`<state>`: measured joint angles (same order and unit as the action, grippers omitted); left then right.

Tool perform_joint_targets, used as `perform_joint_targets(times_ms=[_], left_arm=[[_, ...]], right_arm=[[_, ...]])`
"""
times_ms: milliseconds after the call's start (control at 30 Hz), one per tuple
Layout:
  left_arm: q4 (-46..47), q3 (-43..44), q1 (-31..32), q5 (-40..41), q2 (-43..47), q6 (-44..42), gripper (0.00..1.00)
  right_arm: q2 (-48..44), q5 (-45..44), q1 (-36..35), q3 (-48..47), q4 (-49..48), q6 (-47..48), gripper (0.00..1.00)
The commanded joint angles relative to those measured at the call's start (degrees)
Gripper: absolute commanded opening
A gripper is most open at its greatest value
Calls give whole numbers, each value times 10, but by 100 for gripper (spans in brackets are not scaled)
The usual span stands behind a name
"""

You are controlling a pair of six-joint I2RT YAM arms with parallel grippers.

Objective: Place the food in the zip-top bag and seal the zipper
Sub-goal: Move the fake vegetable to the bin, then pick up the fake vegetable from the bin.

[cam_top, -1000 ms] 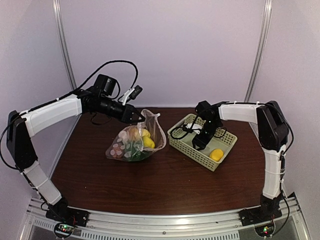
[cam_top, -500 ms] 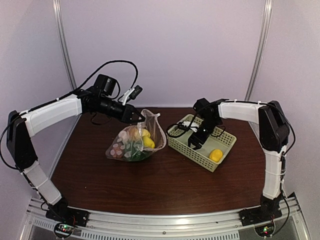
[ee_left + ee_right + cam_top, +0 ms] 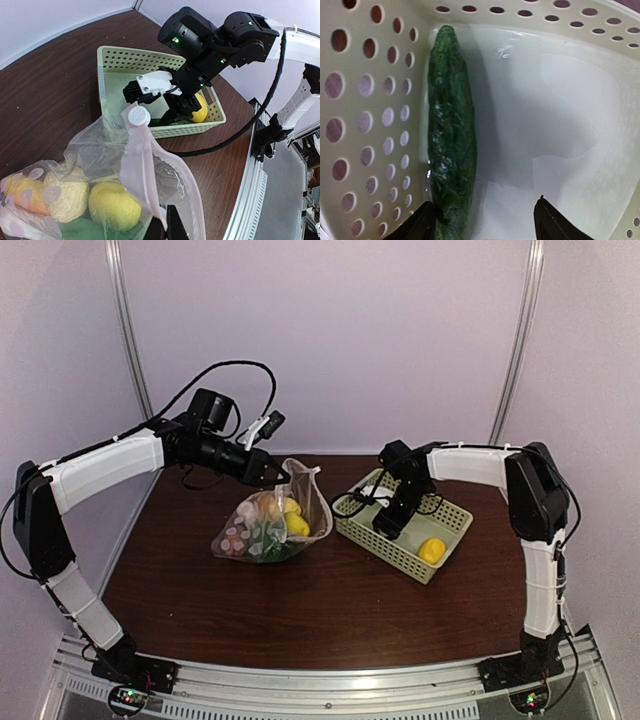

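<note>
table: dark wood; the near stretch in front of the arms carries none of the task's things.
lemon: lies loose in the near right corner of the basket. The right arm hung over the basket's middle a second ago and has shifted toward the green vegetable, so I judge the lemon is not the next pick.
zip-top bag: sits left of the basket, close beside it, and has not shifted. It already holds most of the food, including a yellow piece, an orange one and something green.
right tool: has slid across the basket from its middle toward the far left side and its jaws have widened. They now stand spread and empty, low over the basket floor.
dark green vegetable: lies along the basket's perforated wall. In the wrist view its near end sits by one fingertip rather than squarely between the two, so the tool probably needs to sidestep before closing.
left tool: unmoved, pressed together on the bag's mouth edge, holding it lifted and open.
zipper: the pink strip runs down to those fingers and is still unsealed. Two pieces remain in the basket, so sealing comes later.
</note>
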<state>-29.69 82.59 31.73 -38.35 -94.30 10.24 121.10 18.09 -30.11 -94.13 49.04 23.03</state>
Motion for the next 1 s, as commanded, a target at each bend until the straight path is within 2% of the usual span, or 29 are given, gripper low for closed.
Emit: perform_joint_targets(times_ms=[0,133,267,333,500,567,733,967], left_arm=[[26,-5,4,1,1,1,0],[27,-5,4,1,1,1,0],[27,-4,4,4,0,1,0],[27,-4,3,3,-2,1,0],[27,-4,4,1,-3,1,0],[27,-4,4,2,-3,2,0],[27,-4,4,2,-1,2,0],[27,-5,4,6,1,0,0]], right_arm=[[-13,-90,8,14,-40,-40,67],[-37,-114,26,9,-60,-52,61],[-54,-94,33,7,-60,-48,50],[-53,-76,33,-1,-48,-42,49],[-19,-43,33,-48,-15,-79,48],[4,-40,33,-82,3,-111,42],[30,-56,31,-119,0,-173,41],[65,-97,27,-151,11,-205,43]])
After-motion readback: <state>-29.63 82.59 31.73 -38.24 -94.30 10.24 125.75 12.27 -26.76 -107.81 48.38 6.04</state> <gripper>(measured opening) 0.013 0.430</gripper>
